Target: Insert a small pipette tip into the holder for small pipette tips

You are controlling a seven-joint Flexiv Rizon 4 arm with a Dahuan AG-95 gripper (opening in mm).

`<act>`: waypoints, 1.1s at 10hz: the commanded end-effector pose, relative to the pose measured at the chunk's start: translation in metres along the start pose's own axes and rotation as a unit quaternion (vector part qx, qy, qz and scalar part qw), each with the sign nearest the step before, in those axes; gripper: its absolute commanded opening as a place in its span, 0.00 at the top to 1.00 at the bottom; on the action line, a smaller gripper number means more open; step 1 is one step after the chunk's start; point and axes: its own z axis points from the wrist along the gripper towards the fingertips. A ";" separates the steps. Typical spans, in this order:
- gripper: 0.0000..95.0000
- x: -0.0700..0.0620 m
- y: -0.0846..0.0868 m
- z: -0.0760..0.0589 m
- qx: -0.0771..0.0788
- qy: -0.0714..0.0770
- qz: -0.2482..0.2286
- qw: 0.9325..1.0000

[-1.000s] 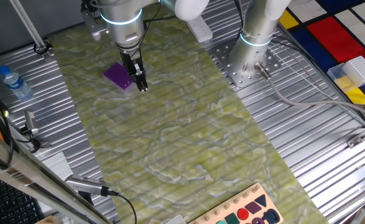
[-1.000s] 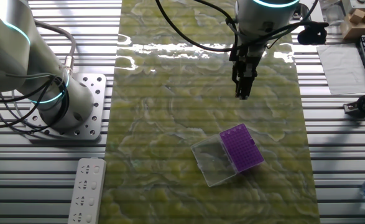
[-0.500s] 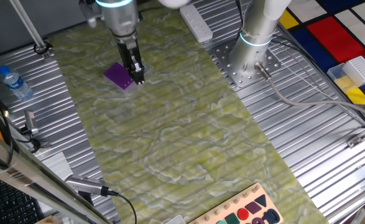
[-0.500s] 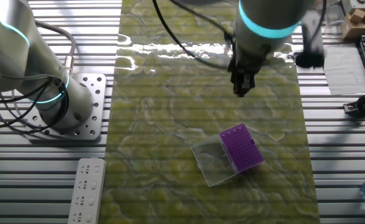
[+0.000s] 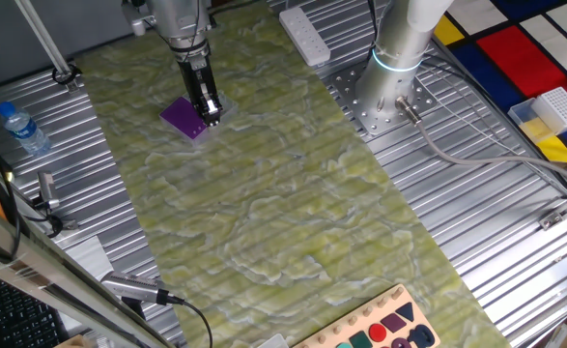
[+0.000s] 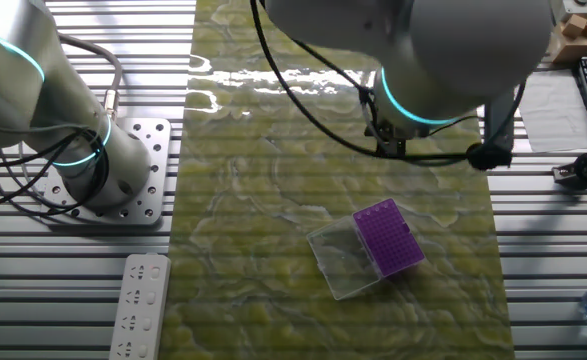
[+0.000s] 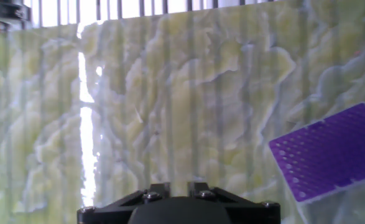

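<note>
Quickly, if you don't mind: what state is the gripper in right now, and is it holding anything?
Gripper: cannot tell whether open or shut; it is above the mat beside the purple holder. No pipette tip can be made out.

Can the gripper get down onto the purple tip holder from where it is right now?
Probably yes. The gripper hangs just beside the purple tip holder, nothing lies between them, and the clear cover is swung off to the side, leaving the holes exposed.

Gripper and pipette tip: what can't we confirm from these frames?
- Gripper: open or shut unreadable, too small in one fixed view; hidden behind the arm's wrist in the other.
- Fingers: in frame at the bottom of the hand view.
- Pipette tip: not discernible anywhere.
- Purple holder: cut by the hand view's right edge.
</note>
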 end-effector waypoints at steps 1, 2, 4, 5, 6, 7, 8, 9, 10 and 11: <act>1.00 -0.001 0.003 0.002 -0.025 0.000 0.014 1.000; 1.00 -0.001 0.004 0.003 -0.033 0.000 0.019 0.999; 1.00 -0.001 0.004 0.003 -0.039 0.001 0.022 0.999; 1.00 -0.001 0.005 0.003 -0.039 0.001 0.022 0.999; 1.00 -0.001 0.005 0.003 -0.040 0.000 0.023 0.999; 1.00 -0.001 0.005 0.003 -0.041 0.000 0.024 0.999; 1.00 -0.001 0.005 0.003 -0.043 0.000 0.025 0.999; 1.00 -0.001 0.005 0.004 -0.043 0.000 0.026 0.999; 1.00 -0.001 0.006 0.004 -0.044 0.001 0.028 0.999; 1.00 -0.001 0.006 0.004 -0.046 0.001 0.030 0.999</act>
